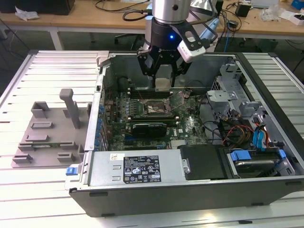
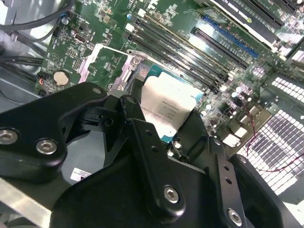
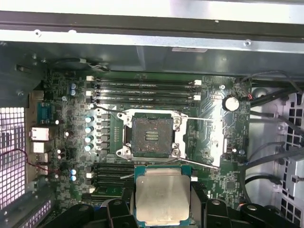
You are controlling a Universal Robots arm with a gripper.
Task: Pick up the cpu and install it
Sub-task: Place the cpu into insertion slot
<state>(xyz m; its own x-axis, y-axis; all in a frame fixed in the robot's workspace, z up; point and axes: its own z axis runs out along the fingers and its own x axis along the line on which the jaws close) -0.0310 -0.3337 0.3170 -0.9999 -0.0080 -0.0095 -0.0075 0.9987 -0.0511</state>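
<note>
Cpu (image 3: 163, 195) sits pinched by its edges in the hand (image 1: 163, 80), near the open, empty socket (image 3: 149, 137). A clean install likely demands squared corners and a level, gentle descent.

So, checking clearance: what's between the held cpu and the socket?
First wrist view: only the metal frame rim lies between the cpu and the socket.

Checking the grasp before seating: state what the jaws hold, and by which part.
The gripper holds the cpu, its jaws clamping two opposite side edges, with the metal top bare.
</note>
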